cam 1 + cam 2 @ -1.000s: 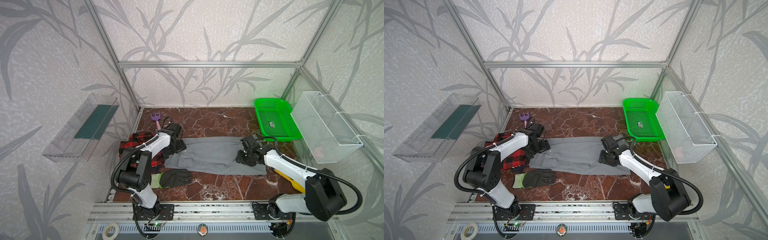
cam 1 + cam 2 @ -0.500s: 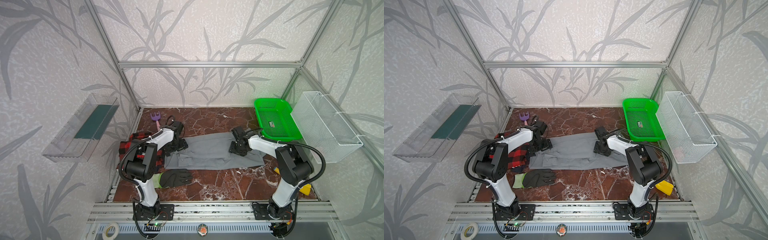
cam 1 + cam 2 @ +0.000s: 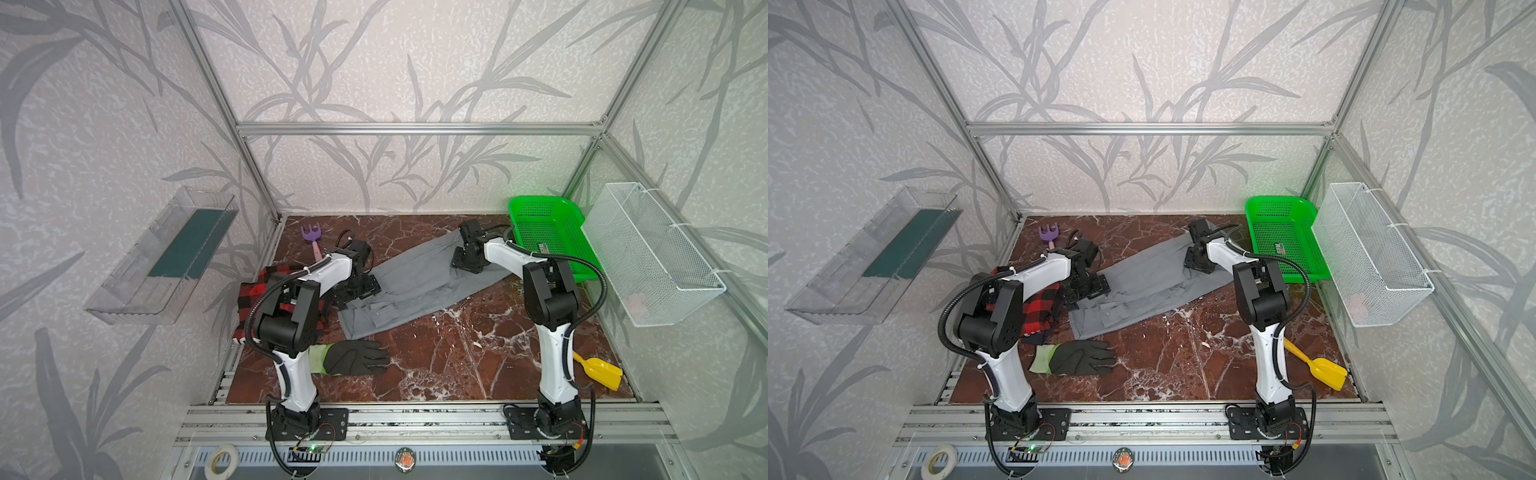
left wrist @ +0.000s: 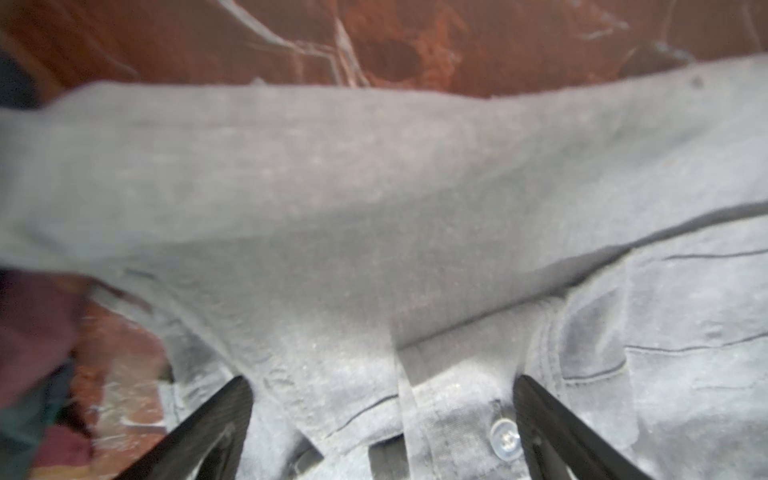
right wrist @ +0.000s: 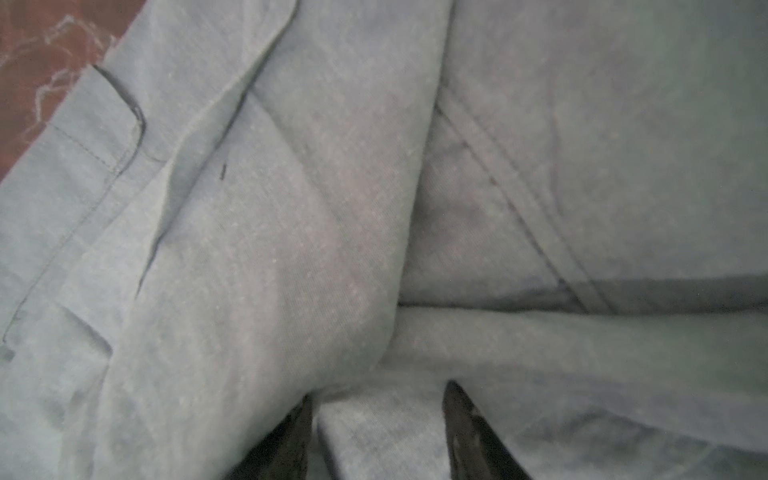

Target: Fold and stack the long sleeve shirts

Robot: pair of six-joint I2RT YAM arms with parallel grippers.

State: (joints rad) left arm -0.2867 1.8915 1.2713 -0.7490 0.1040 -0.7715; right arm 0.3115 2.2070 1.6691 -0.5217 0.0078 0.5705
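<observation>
Grey shirt [image 3: 415, 286] [image 3: 1142, 286] lies flat-ish and slanted across the middle of the tabletop [image 3: 457, 353]. Its low end is toward the left edge, its far end up near the green basket [image 3: 536, 200] at the far right corner. The cloth is wrinkled, and a button placket shows in the left wrist view.

Plaid shirt [image 3: 251, 293] [image 3: 1040, 307], red-and-black, is bunched at the left edge, partly hidden under the left arm and just beside the grey shirt's low end.

Left pincer [image 3: 361, 289] [image 4: 382, 382] is down at that low end. Its fingers are spread wide over the grey cloth and grip nothing.

Right pincer [image 3: 465, 266] [image 5: 379, 392] is down on the far end of the grey shirt. It is about half closed, and grey cloth lies loose under and between its fingers, not pinched.

A black glove [image 3: 353, 357] with a yellow-green cuff lies near the front left, apart from both shirts. A purple toy rake [image 3: 311, 235] is at the far left, a yellow scoop [image 3: 598, 370] near the front right corner. A white wire basket [image 3: 656, 257] hangs on the right wall.
</observation>
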